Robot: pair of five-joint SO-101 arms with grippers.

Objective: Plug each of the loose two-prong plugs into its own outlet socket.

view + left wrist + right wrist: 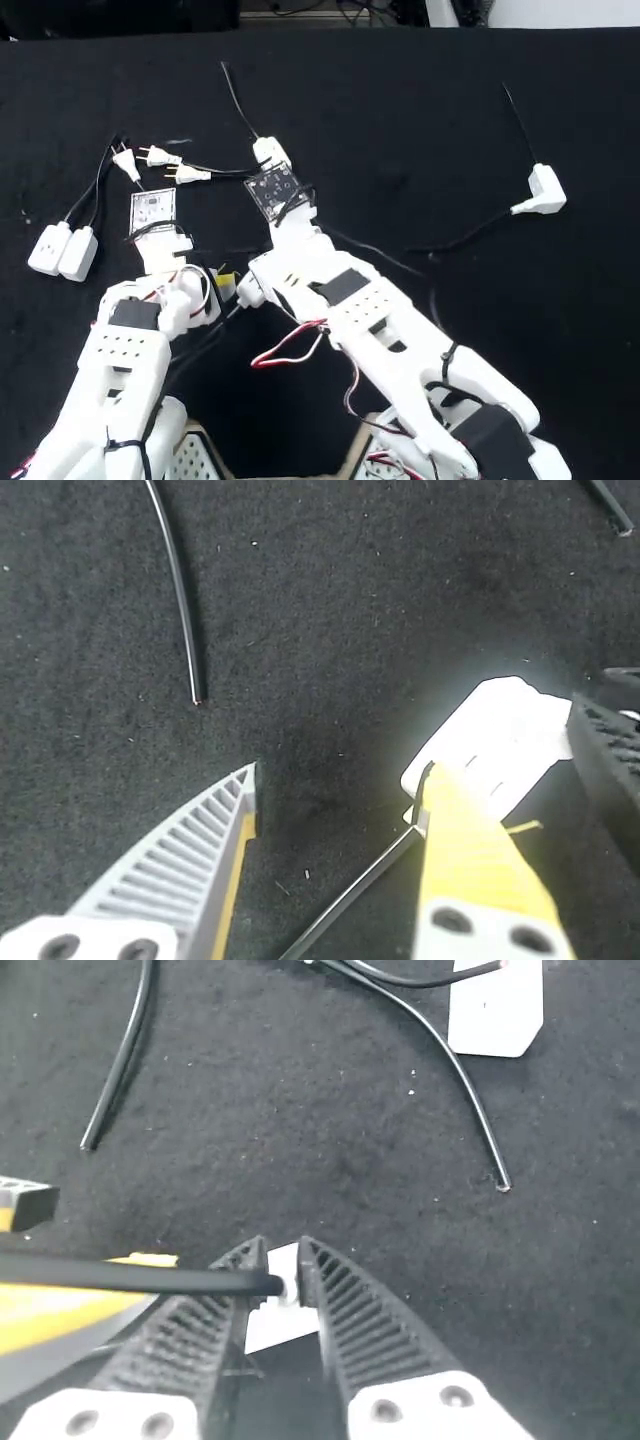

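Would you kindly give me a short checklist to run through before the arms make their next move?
1. Right pincer grips the white block: not ok, shut but empty.
2. Left pincer free to grasp: ok, open and empty.
3. Left pincer clear of the white block: cannot tell, its yellow finger overlaps it.
4. Loose plugs uncovered: ok, lying on the table.
5. A plug held in a pincer: not ok, all three lie loose.
6. Black cable clear of the right pincer: not ok, it crosses the fingers.
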